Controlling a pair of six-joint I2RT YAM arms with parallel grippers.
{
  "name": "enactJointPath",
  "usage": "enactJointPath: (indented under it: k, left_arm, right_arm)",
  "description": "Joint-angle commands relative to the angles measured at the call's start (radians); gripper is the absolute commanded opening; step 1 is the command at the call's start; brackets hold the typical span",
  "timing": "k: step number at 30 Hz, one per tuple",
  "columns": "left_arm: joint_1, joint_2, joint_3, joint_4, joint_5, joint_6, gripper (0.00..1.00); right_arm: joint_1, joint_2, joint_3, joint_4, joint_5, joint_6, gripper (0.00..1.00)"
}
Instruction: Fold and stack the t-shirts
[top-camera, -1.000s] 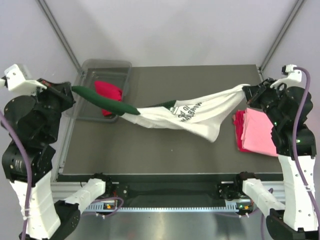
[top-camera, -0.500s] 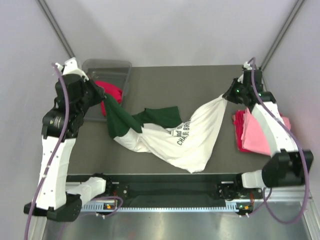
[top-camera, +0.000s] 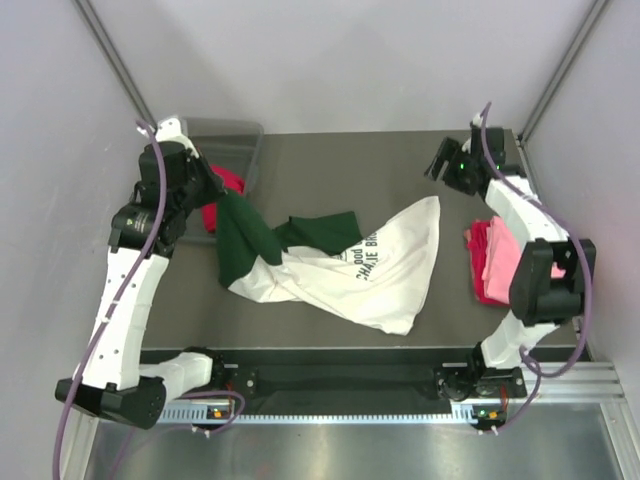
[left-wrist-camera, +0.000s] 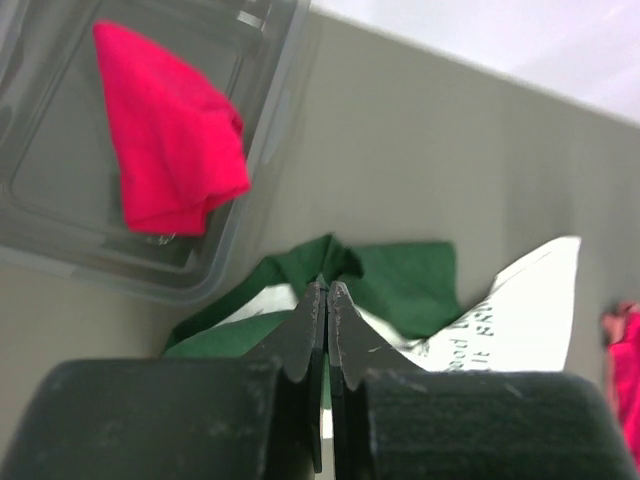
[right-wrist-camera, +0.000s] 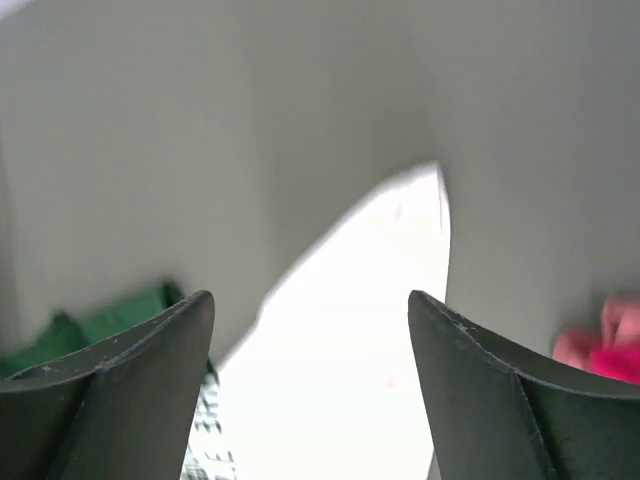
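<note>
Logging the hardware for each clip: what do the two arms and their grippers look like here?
Both the left arm and the right arm have white link shells with black joint housings. A purple cable runs along the left one, and a second purple cable along the right. The left gripper and the right gripper are matte black and wedge-shaped.

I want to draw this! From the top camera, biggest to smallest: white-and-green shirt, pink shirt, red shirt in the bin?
1. white-and-green shirt
2. pink shirt
3. red shirt in the bin, though the left arm hides part of it.
</note>
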Motion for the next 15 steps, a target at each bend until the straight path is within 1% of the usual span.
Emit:
enactJointPath:
  k: [1, 2, 3, 4, 5, 6, 7, 8, 9, 10, 11, 12, 13, 14, 15]
  left_arm:
    - [0.004, -0.049, -0.058, 0.069, 0.0, 0.037, 0.0]
    - [0.004, -0.058, -0.071, 0.07, 0.003, 0.043, 0.0]
    - [0.004, -0.078, -0.083, 0.072, 0.005, 0.045, 0.0]
    - [0.004, -0.087, -0.107, 0.075, 0.008, 0.046, 0.0]
    - [0.004, -0.095, -0.12, 0.075, 0.014, 0.045, 0.0]
    - [0.004, -0.113, -0.135, 0.075, 0.007, 0.039, 0.0]
    - [0.004, -0.123, -0.166, 0.075, 0.0, 0.031, 0.0]
    - [0.004, -0.132, -0.183, 0.08, -0.004, 0.028, 0.0]
    - [0.004, -0.156, -0.201, 0.084, 0.003, 0.029, 0.0]
    - [0.004, -0.17, -0.241, 0.102, 0.006, 0.028, 0.0]
    - [0.004, -0.184, -0.262, 0.112, 0.006, 0.017, 0.0]
    - [0.004, -0.211, -0.282, 0.118, 0.006, 0.011, 0.0]
    - [0.004, -0.225, -0.317, 0.126, 0.005, 0.005, 0.0]
    - [0.004, -0.248, -0.333, 0.135, 0.006, -0.006, 0.0]
    - [0.006, -0.256, -0.348, 0.136, 0.005, -0.011, 0.0]
  right_arm:
    - [0.019, -0.157, -0.182, 0.07, -0.043, -0.014, 0.79]
    - [0.023, -0.243, -0.286, 0.08, -0.046, -0.023, 0.83]
    - [0.031, -0.291, -0.342, 0.088, -0.046, -0.026, 0.94]
    - [0.037, -0.388, -0.397, 0.105, -0.053, -0.032, 1.0]
    - [0.042, -0.438, -0.449, 0.111, -0.057, -0.043, 1.0]
    - [0.048, -0.488, -0.556, 0.113, -0.06, -0.035, 1.0]
    - [0.048, -0.534, -0.606, 0.11, -0.071, -0.026, 1.0]
    - [0.048, -0.621, -0.697, 0.104, -0.086, 0.0, 1.0]
    - [0.045, -0.663, -0.742, 0.093, -0.095, 0.034, 1.0]
    - [0.045, -0.74, -0.785, 0.061, -0.118, 0.069, 1.0]
    - [0.043, -0.774, -0.854, 0.05, -0.143, 0.109, 1.0]
    - [0.042, -0.806, -0.89, 0.047, -0.18, 0.115, 1.0]
    - [0.042, -0.873, -0.928, 0.05, -0.235, 0.129, 0.9]
    - [0.04, -0.904, -0.998, 0.042, -0.244, 0.172, 0.83]
    - [0.043, -0.937, -1.028, 0.036, -0.253, 0.187, 0.76]
